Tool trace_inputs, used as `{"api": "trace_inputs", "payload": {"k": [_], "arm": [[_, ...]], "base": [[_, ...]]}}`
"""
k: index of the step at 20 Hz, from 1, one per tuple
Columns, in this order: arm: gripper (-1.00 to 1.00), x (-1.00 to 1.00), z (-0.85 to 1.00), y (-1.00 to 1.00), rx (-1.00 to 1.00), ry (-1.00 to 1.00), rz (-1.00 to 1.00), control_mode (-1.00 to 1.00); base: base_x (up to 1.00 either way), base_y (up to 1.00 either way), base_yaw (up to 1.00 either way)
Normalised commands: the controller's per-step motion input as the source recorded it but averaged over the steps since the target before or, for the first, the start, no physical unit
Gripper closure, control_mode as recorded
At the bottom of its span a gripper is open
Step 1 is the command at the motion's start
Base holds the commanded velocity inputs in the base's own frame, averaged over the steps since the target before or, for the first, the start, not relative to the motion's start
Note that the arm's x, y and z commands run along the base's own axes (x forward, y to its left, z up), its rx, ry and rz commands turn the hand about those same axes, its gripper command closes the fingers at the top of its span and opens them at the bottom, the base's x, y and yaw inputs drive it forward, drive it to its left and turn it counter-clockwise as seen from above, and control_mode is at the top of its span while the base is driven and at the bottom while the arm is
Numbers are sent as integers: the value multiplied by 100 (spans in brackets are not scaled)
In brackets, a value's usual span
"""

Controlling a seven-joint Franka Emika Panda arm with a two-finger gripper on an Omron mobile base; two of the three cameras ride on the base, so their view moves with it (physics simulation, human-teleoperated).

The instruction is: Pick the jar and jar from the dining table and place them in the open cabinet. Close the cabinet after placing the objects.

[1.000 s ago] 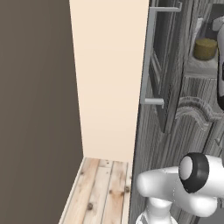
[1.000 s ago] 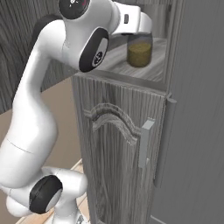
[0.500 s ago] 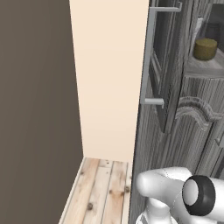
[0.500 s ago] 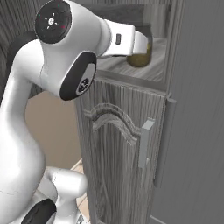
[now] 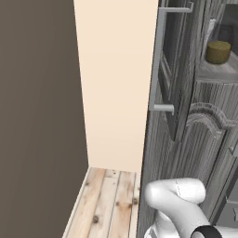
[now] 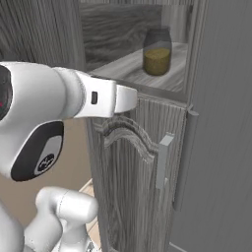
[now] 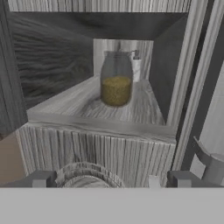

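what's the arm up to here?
The olive-yellow jar stands upright on the shelf of the open cabinet, with nothing touching it. The gripper is open and empty, in front of the shelf edge and clear of the jar. The door with the long silver bar handle is not yet closed. The reddish-brown jar is not on this shelf.

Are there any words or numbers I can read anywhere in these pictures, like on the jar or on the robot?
No readable words or numbers.
Clear glass jar with olive-yellow filling: no label on it.
Dark grey wood-grain cabinet: only wood grain, no writing.
White robot arm: a small light mark on its dark joint cover, too blurred to read.
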Motion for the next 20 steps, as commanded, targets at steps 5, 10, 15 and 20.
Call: {"api": "trace_inputs", "payload": {"k": [5,10,15,20], "arm": [[-100,-60,-33,51,0,0,0,-100],[-100,-4,-17,32,0,0,0,-100],[-100,3,-8,-34,0,-4,1,-100],[-100,0,0,-50,0,-2,2,-100]], "base": [[0,0,0],[0,0,0],[0,0,0],[0,0,0]]}}
